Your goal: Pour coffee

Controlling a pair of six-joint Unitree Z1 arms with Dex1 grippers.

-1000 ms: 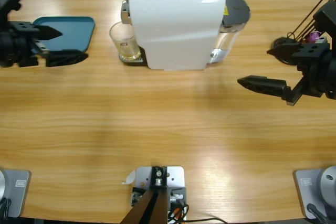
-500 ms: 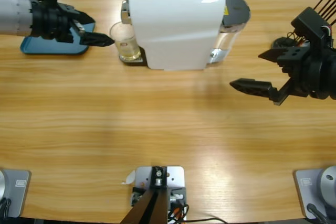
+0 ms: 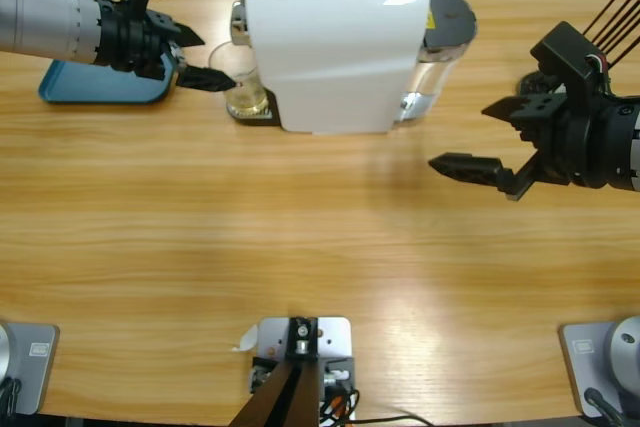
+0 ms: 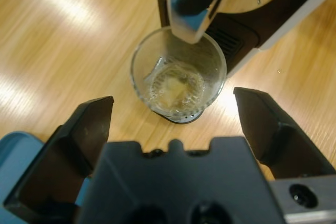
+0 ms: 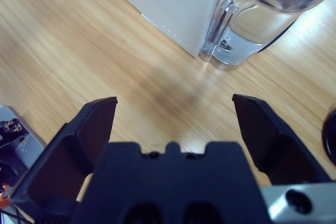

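Pale amber-brown coffee [image 4: 176, 88] lies as a shallow layer in the clear glass tumbler [image 4: 178, 74], which stands on the black drip tray under the chrome spout [image 4: 193, 4] of the white box-shaped coffee machine [image 3: 335, 47] on the wooden bench [image 3: 320, 247]. Compared with a second ago, the left end effector [image 3: 203, 59] has travelled from beside the blue tray [image 3: 75, 87] to the glass, jaws spread on either side without touching, so I judge a grasp is next. Right end effector [image 3: 490, 137] hangs spread and empty, near the machine's clear water tank [image 5: 252, 24].

Since a second ago the left gripper [image 3: 205, 62] has swung in from the bench's edge until the glass [image 4: 178, 74] of coffee [image 4: 176, 87] stands just ahead of its spread jaws, while the right gripper [image 3: 492, 137] edged slightly toward the machine [image 3: 335, 47].
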